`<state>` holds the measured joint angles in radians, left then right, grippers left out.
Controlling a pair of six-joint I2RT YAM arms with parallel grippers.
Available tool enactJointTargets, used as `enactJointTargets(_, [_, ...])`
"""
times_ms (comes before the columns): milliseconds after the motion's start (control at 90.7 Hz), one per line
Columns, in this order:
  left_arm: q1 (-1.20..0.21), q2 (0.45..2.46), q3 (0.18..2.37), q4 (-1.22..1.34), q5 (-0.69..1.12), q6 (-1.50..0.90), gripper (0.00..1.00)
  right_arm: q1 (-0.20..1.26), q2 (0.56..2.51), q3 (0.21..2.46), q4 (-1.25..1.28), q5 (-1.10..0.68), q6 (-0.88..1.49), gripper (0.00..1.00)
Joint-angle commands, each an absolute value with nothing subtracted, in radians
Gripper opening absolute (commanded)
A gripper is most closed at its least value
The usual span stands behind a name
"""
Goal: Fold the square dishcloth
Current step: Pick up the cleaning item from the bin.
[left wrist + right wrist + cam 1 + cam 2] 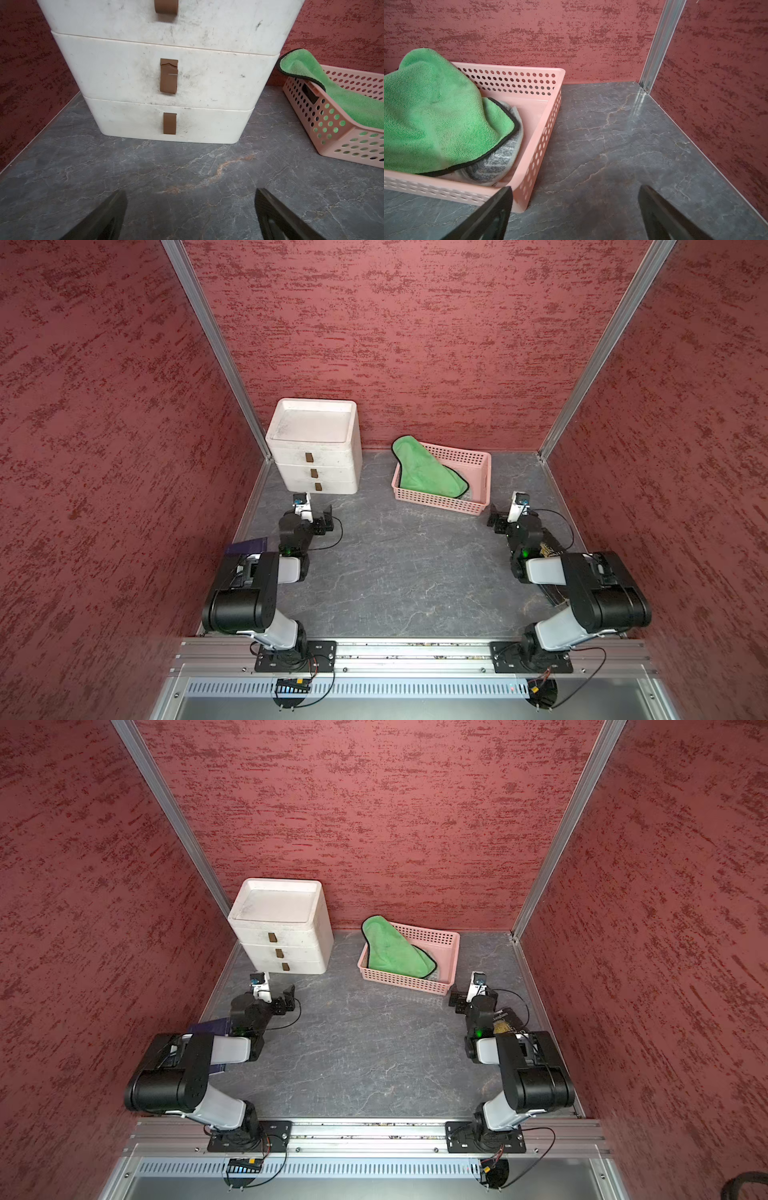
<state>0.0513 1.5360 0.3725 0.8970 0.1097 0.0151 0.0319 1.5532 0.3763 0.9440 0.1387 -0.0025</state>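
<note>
Dishcloth (424,472), fluffy green, slumps in perforated pink basket (440,501); left claw (190,192), right claw (575,188) gape empty.

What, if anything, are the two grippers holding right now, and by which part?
Nothing is held. The left gripper and the right gripper both stand open and empty; the green dishcloth lies in the pink basket, apart from both.

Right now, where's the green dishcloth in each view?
Top view: green dishcloth at the back, right of centre, in the pink basket.
Top view: same spot, nearer centre.
Left wrist: draped over the basket rim, beside the white drawer unit.
Right wrist: heaped in the basket.
Shared landmark: the pink basket.
</note>
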Motion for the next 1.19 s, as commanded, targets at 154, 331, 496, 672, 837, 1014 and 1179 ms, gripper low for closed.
enactJointTargets(154, [0.052, 1.528, 0.376, 0.905, 0.120, 0.020, 1.00, 0.030, 1.547, 0.369, 0.947, 0.125, 0.005, 0.99])
enactJointTargets(331, [0.053, 1.527, 0.376, 0.905, 0.122, 0.019, 1.00, 0.031, 1.548, 0.375, 0.936, 0.125, 0.008, 0.99])
enactJointTargets(496, [0.062, 1.475, 0.374, 0.866, 0.138, 0.012, 1.00, 0.124, 1.427, 0.365, 0.882, 0.412, -0.038, 0.99])
enactJointTargets(672, [0.047, 1.203, 0.572, 0.238, 0.279, 0.130, 1.00, 0.169, 1.125, 0.608, 0.188, 0.397, 0.250, 0.99])
enactJointTargets(837, [-0.137, 1.175, 0.889, -0.299, 0.305, 0.284, 1.00, 0.169, 0.938, 0.653, 0.104, 0.141, 0.531, 0.98])
enactJointTargets(1014, [-0.362, 1.313, 1.099, -0.419, 0.261, 0.292, 1.00, 0.203, 1.194, 0.921, -0.265, 0.162, 0.483, 0.98])
enactJointTargets(1179, [-0.418, 1.606, 1.371, -0.459, 0.221, 0.212, 1.00, 0.255, 1.258, 0.885, -0.252, 0.221, 0.494, 0.98])
